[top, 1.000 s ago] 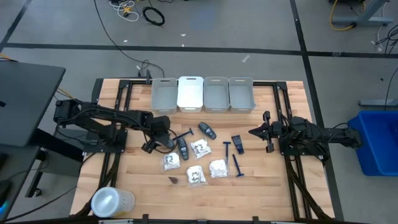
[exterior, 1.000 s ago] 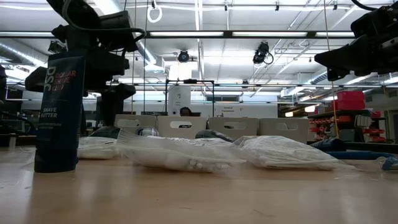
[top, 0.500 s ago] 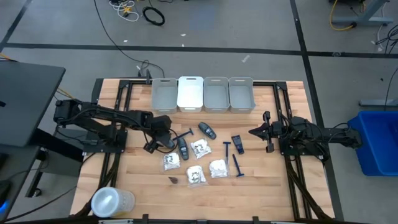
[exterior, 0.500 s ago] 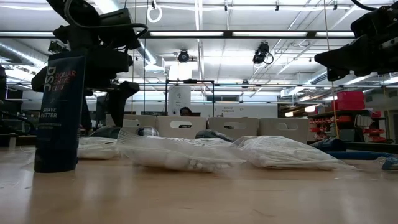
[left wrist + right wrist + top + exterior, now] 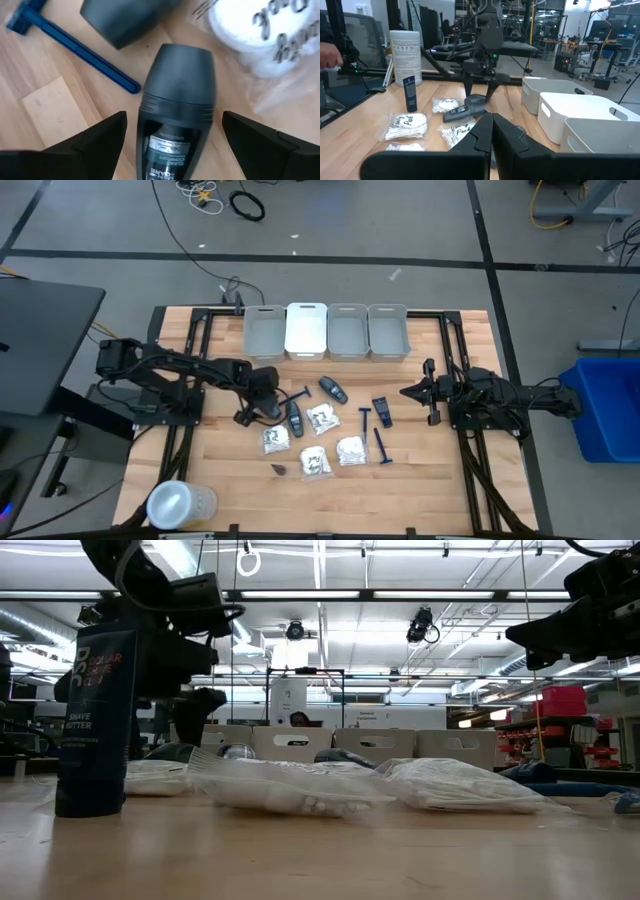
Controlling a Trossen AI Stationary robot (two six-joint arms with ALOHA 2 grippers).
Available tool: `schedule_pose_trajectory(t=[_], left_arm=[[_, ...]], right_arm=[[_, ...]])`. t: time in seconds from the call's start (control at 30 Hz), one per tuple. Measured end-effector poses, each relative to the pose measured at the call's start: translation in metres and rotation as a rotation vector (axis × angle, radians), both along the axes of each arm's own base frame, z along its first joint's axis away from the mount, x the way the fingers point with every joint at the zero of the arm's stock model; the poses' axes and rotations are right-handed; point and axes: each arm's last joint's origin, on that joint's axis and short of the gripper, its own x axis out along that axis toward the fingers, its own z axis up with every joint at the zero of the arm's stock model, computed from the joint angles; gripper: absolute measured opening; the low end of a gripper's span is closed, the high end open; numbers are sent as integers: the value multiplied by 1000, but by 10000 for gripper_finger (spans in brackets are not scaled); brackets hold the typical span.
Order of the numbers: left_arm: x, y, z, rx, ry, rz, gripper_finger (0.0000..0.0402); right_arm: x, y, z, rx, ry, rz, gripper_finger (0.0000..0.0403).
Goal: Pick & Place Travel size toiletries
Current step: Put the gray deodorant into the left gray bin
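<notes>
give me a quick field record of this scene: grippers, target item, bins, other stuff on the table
left gripper: open, fingers either side of the dark deodorant case, not closed on it
right gripper: shut, empty, waiting at the table's right
bins: four in a row at the far edge
nearby: blue razor, white packet
front-left corner: white canister

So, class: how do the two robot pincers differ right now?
The left pincer stands open, its fingers on either side of a dark deodorant among the toiletries; the right pincer is shut, holding nothing. The left reaches in over the items; the right waits clear of them. Both are dark and two-fingered.
</notes>
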Motion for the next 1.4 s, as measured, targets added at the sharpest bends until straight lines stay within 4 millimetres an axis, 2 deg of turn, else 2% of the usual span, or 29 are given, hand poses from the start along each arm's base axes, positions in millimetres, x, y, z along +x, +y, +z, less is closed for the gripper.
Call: schedule_pose_trajectory(t=[0.4, 0.93, 1.4], left_arm=[[2, 1, -7, -38, 23, -5, 331], [2, 1, -7, -36, 25, -2, 262], [2, 1, -7, -36, 25, -2, 246]], right_arm=[[0, 0, 0, 0, 0, 0, 14], [0, 0, 0, 0, 0, 0, 14], [0, 0, 0, 0, 0, 0, 14]])
